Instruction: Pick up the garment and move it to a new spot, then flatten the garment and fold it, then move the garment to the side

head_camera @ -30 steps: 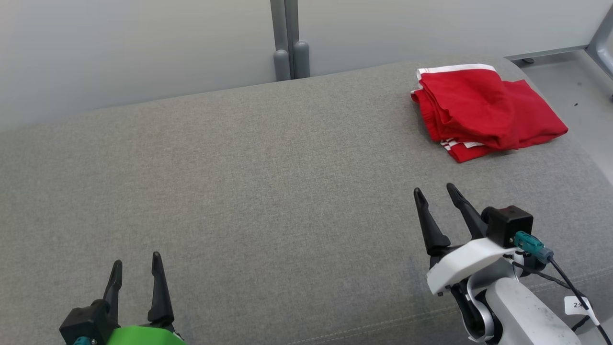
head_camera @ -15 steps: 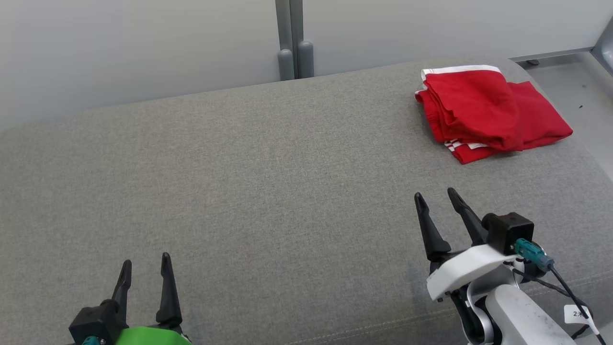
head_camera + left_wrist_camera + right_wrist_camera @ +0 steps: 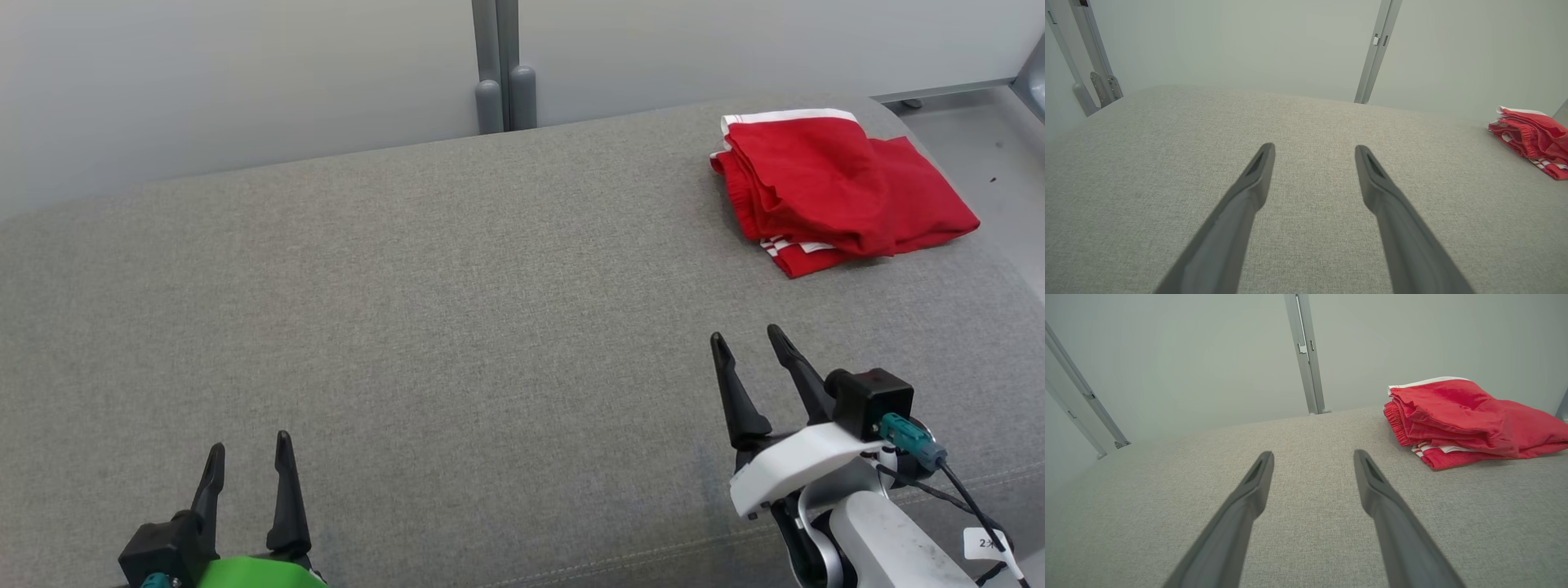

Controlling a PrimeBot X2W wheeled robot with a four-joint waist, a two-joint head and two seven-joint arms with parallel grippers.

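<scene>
Lying folded at the far right of the grey cushion (image 3: 457, 310), red shorts (image 3: 841, 192); left gripper (image 3: 247, 456) and right gripper (image 3: 747, 343) near, both agape, empty.

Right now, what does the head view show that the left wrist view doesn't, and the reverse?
Head view adds: the open right gripper on its white wrist, and grey floor past the cushion. Left wrist view adds: slanted metal struts at far left. Both: the open left gripper, the folded red garment near the cushion's right end, the upright grey post.
</scene>
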